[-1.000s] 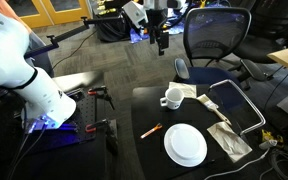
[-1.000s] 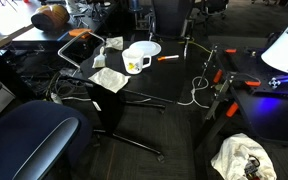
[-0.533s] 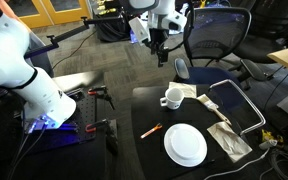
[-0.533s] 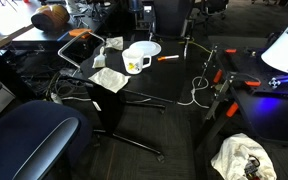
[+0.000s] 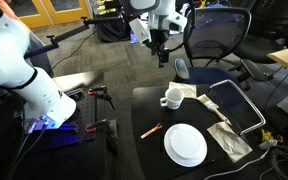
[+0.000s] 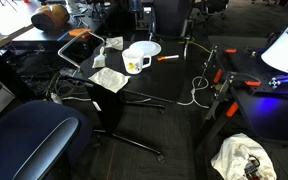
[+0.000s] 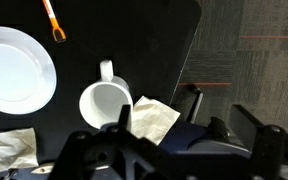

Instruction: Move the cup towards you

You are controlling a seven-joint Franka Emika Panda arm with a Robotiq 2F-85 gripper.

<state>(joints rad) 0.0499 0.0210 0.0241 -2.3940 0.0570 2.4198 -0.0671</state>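
Observation:
The cup (image 5: 171,97) is a small white mug that stands upright on the black table (image 5: 149,105), with its handle to one side. It also shows in an exterior view (image 6: 136,60) and in the wrist view (image 7: 106,102). My gripper (image 5: 160,52) hangs high above the table's far edge, well clear of the cup. In the wrist view the gripper (image 7: 174,160) has its jaws spread wide and empty, with the cup to the left of them.
A white plate (image 5: 185,144) lies near the cup, with an orange pen (image 5: 151,130) beside it. Crumpled napkins (image 5: 229,138) lie on the table, and one napkin (image 7: 154,118) touches the cup. A black office chair (image 5: 216,40) stands behind the table, and a metal frame (image 5: 239,100) stands at its side.
The gripper came down a little toward the table between one second and half a second ago, and is still moving. The cup has not moved.

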